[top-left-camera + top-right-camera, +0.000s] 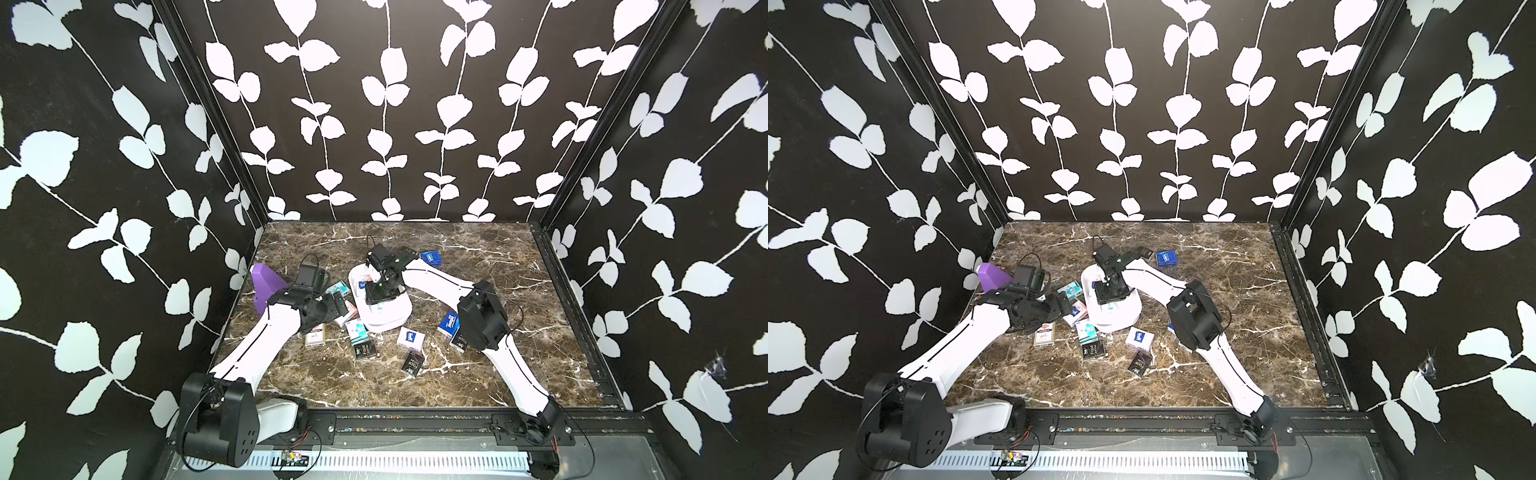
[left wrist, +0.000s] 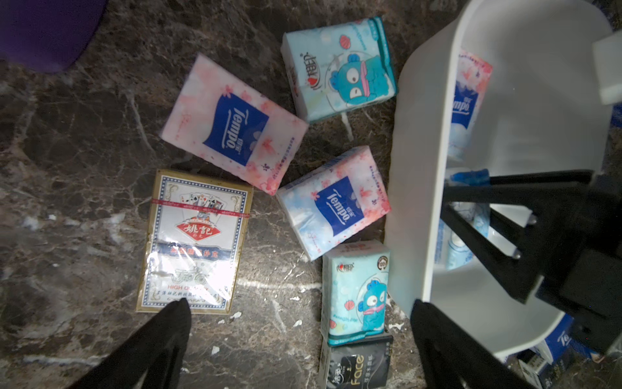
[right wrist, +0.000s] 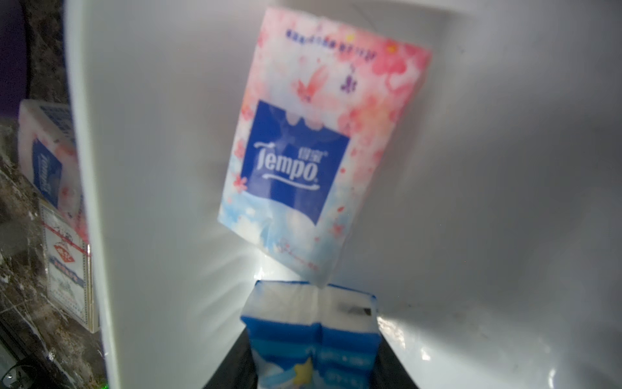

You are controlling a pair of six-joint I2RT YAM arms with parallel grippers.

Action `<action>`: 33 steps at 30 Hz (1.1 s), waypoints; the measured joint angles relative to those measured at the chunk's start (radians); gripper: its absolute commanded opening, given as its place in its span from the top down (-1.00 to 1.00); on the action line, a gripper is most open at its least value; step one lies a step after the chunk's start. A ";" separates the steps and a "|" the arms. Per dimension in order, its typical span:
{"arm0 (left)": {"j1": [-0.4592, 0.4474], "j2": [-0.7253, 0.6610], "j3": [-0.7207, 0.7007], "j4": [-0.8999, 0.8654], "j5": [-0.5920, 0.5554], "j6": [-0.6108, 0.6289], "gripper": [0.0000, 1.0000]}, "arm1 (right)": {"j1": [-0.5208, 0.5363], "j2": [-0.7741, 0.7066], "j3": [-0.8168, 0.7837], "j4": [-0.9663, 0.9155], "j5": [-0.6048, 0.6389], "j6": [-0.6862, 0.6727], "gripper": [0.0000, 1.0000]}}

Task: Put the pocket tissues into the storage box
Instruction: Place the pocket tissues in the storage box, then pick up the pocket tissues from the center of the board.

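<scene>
Pocket tissues (image 1: 411, 338), where? (checker)
Mostly loose on the table (image 1: 519, 291), scattered round the box (image 1: 399, 318). At least two are inside it. (me)
Right tool (image 1: 376, 301)? (checker)
Mine's down in the box, jaws opening to let go of a blue pack (image 3: 313, 323) stood on edge. In the right wrist view my dark fingers sit on either side of it. A pink pack (image 3: 323, 151) lies in the box just past it, printed face up. (me)
Left tool (image 2: 299, 304)? (checker)
Jaws wide apart, nothing between them. It hovers over the table just beside the box's long wall, on the side toward the purple block (image 1: 266, 286). (me)
What's under it? (checker)
A cluster, in the left wrist view: flowered pack (image 2: 235, 124), cartoon pack (image 2: 340, 67), and a second flowered pack (image 2: 333, 202) just beside the box wall. Then a second cartoon pack (image 2: 356, 289) with its end against a black pack (image 2: 356, 363). A card deck (image 2: 195, 242) lies flat next to them, its corner meeting the first flowered pack. The deck isn't tissues. (me)
The rest? (checker)
In both top views there's a far pack (image 1: 432, 257) behind the box and a royal-blue pack (image 1: 451, 324) by my right elbow. A lone black pack (image 1: 413, 363) lies nearest the front edge. All three are on the table, outside the box. (me)
</scene>
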 measured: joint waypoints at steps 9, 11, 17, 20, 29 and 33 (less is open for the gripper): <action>0.000 -0.022 0.000 -0.009 -0.002 0.000 -0.98 | 0.002 0.039 0.058 0.002 -0.019 0.071 -0.17; 0.000 -0.022 0.000 -0.011 -0.002 -0.001 -0.98 | 0.002 0.039 0.058 0.011 -0.032 0.087 -0.23; 0.000 -0.040 0.000 -0.010 0.000 -0.006 -0.98 | 0.002 0.034 0.055 0.047 -0.051 0.118 -0.30; 0.000 -0.045 0.000 -0.010 0.006 -0.008 -0.98 | -0.003 -0.001 0.029 0.072 -0.045 0.124 -0.33; -0.005 0.029 0.020 0.005 0.061 -0.008 -0.98 | -0.053 -0.347 -0.235 0.149 0.034 0.131 -0.48; -0.038 0.090 0.061 0.025 0.074 -0.009 -0.98 | -0.107 -0.503 -0.389 0.177 0.087 0.134 -0.55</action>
